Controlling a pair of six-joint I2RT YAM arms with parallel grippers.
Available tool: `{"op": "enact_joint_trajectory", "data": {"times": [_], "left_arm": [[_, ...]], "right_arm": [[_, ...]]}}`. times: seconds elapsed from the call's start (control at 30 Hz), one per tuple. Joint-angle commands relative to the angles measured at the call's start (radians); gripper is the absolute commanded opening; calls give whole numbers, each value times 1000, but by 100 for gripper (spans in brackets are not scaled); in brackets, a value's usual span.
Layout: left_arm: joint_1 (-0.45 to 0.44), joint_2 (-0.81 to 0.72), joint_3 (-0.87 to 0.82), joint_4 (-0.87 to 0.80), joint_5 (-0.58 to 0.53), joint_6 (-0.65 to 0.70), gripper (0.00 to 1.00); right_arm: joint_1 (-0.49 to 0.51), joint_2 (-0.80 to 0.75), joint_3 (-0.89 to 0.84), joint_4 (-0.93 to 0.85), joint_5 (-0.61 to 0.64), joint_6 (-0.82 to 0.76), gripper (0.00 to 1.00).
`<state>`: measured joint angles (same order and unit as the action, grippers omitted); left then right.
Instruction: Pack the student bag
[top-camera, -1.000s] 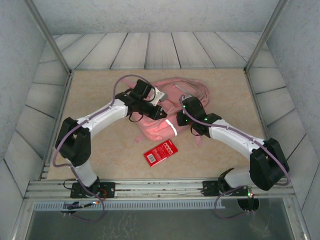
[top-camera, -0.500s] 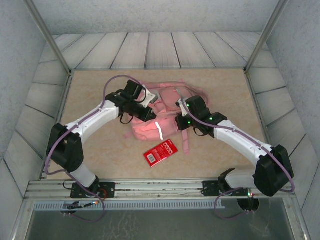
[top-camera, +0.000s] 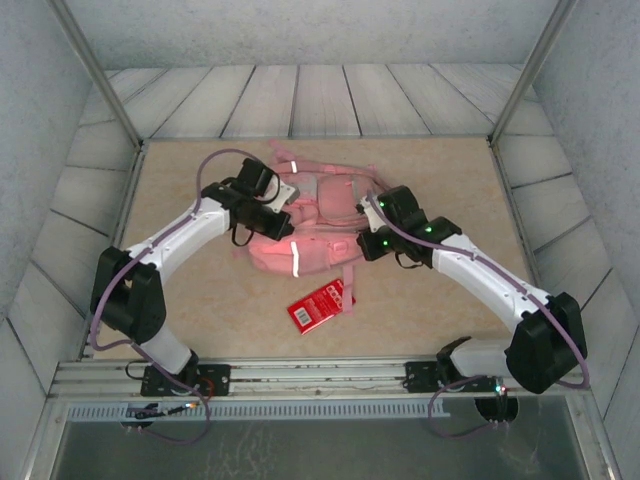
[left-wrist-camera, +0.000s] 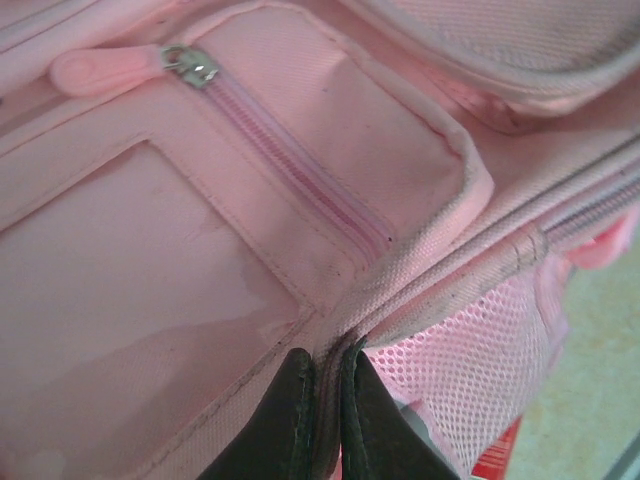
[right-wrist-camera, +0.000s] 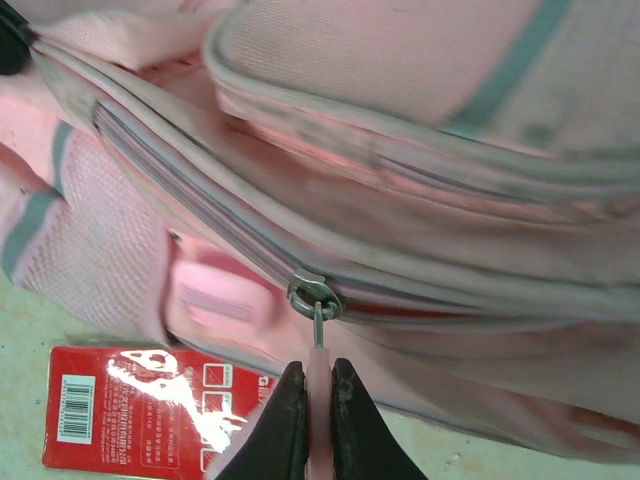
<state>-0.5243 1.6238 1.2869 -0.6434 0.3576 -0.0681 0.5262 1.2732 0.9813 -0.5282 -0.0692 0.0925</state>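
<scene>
Large soft pink fabric student bag lies mid-tabletop. Left gripper is clamped on its side seam. Right gripper is clamped on a pink zip pull.

Bright even light, soft shadows, blurred close-ups

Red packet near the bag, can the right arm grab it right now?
Probably not yet. The right arm has its jaws shut on the bag's zipper pull. The packet itself lies mostly uncovered close by.
</scene>
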Motion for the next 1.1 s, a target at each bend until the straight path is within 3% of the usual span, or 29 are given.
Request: {"op": "enact_joint_trajectory", "data": {"times": [0.0,0.33,0.43,0.57,0.7,0.83,0.93,1.07], "left_arm": [[78,17,6,-7,-224,-29,0],[201,76,-19,109,-253,-42,0],[213,72,-55,235,-283,-24,0],[204,8,-114,388,-155,15,1],[178,-90,-162,422,-9,70,23],[85,-211,-219,391,84,200,47],[6,-269,-217,325,149,256,53],[-62,-271,-197,270,233,270,53]], "right_arm": [[-11,-27,36,-142,51,9,0],[-33,-14,64,-252,163,55,0],[-34,-20,88,-265,76,40,0],[-21,-33,108,-208,-98,68,0],[-19,-38,118,-165,-150,93,0],[-19,-23,129,-156,-192,85,0],[-20,-16,131,-153,-198,75,0],[-19,-20,130,-150,-216,71,0]]}}
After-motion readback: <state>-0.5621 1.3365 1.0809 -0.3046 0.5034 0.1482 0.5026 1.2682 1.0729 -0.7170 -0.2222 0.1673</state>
